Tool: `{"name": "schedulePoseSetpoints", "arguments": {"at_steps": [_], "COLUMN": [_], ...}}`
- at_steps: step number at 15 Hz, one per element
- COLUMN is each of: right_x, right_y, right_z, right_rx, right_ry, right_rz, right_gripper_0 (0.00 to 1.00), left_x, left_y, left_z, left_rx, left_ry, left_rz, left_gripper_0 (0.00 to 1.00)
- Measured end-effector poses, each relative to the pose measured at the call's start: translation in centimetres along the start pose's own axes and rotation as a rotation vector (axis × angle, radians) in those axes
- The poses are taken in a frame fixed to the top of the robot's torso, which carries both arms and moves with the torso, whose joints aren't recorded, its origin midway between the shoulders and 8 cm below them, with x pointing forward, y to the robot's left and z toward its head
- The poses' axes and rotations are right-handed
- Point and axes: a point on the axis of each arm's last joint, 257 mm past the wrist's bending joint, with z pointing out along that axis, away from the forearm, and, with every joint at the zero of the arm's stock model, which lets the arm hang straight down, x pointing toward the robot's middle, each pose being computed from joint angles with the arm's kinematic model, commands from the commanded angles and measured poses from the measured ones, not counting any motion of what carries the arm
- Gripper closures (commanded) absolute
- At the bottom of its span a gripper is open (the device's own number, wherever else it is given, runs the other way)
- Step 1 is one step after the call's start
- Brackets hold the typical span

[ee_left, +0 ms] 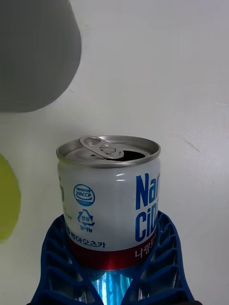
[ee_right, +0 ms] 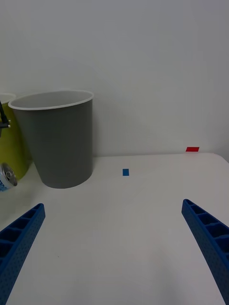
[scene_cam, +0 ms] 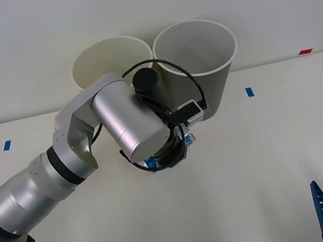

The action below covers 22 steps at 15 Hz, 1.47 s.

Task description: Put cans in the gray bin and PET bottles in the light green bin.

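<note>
The can [ee_left: 109, 200] is clamped between the left gripper [ee_left: 110, 259] fingers, just before the gray bin [scene_cam: 198, 64] — it should be lifted clear of the white rim before release — while the right gripper [ee_right: 114, 248] waits wide open and empty over the desk [scene_cam: 251, 168].

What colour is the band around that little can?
Red, below a white label with blue lettering on the can; clearest in the left wrist view.

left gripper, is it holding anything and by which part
The left gripper holds the can by its lower body, near the red band. The right gripper holds nothing.
</note>
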Motion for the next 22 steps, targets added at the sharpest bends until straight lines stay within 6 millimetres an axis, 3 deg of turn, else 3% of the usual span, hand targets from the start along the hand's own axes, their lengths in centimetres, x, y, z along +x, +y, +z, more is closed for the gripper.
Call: {"name": "schedulePoseSetpoints", "arguments": {"at_steps": [4, 11, 19, 22], "right_x": [0.0, 0.0, 0.0, 0.0], "right_y": [0.0, 0.0, 0.0, 0.0], "right_z": [0.0, 0.0, 0.0, 0.0], "right_rx": [0.0, 0.0, 0.0, 0.0], "right_ry": [0.0, 0.0, 0.0, 0.0], "right_rz": [0.0, 0.0, 0.0, 0.0], "right_gripper_0": [0.0, 0.0, 0.0, 0.0], "left_x": [-1.2, -3.6, -2.7, -3.2], "left_y": [0.9, 4.0, 2.4, 3.0], "left_z": [-2.7, -10.1, -20.0, -22.8], "left_rx": [0.003, -0.089, -0.112, -0.157], "left_ry": [-0.114, -0.302, -0.583, -0.662], "left_rz": [-0.062, -0.066, -0.204, -0.221], "left_gripper_0": [1.0, 1.0, 1.0, 1.0]}}
